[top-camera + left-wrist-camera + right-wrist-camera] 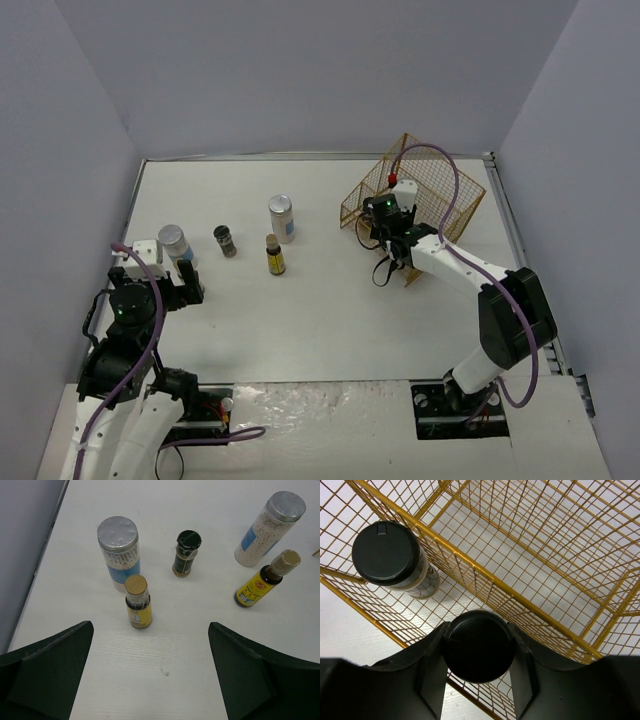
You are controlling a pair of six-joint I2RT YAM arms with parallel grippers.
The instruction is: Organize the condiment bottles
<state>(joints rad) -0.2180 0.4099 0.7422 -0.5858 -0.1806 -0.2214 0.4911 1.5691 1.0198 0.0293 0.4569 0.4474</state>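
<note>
Nearest the bases, the left tool (pixel 155 680) hangs well above the white desk (pixel 330 320), its two fingers spread wide with nothing between them. Its own camera shows five bottles standing upright ahead of it. Closest is a slim yellow-labelled bottle (pixel 138 605), just in front of a silver-lidded jar (pixel 118 555) with a blue label. To the right of those, and apart from both, stands a short dark jar (pixel 186 555) with a black cap. Farther right, a second yellow-labelled bottle (pixel 262 582) stands just before a second silver-lidded jar (pixel 270 530). The overhead view shows only four of these plainly. There the near slim bottle is lost beside the left arm's fingers, while the first jar's lid shows just beside the tool.

Across the desk, well apart from that group, the right tool (pixel 478 635) is closed on a black-capped jar (pixel 479 662), its fingers flanking the cap on both sides. From above, the arm covers this jar. Only the wrist camera shows it, looking straight down on its lid at the near edge of the gold wire basket (pixel 545 555). Whether its base rests on the basket floor I cannot tell. To its left, another black-capped jar (pixel 390 555) stands upright inside a near compartment. In the overhead view the basket sits toward the desk's far right.
</note>
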